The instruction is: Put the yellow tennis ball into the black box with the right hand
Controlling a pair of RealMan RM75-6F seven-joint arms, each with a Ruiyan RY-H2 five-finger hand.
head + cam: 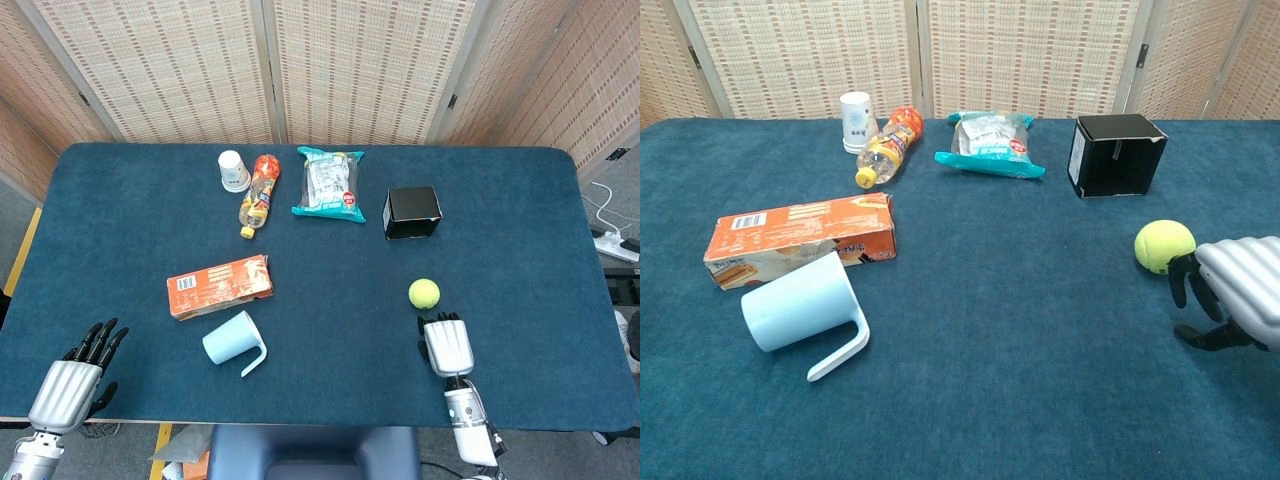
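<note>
The yellow tennis ball [424, 293] [1164, 246] lies on the blue table, right of centre. The black box [412, 212] [1117, 154] stands further back, its top closed. My right hand [447, 345] [1235, 292] hovers just behind the ball on the near side, fingers apart and pointing down toward it, holding nothing; its fingertips [1183, 280] are close to the ball but apart from it. My left hand [72, 383] rests open at the near left edge, seen only in the head view.
A light blue mug [233, 341] lies on its side near an orange carton [219, 287]. At the back are a white cup [232, 170], an orange bottle [259, 194] lying down and a teal snack bag [329, 184].
</note>
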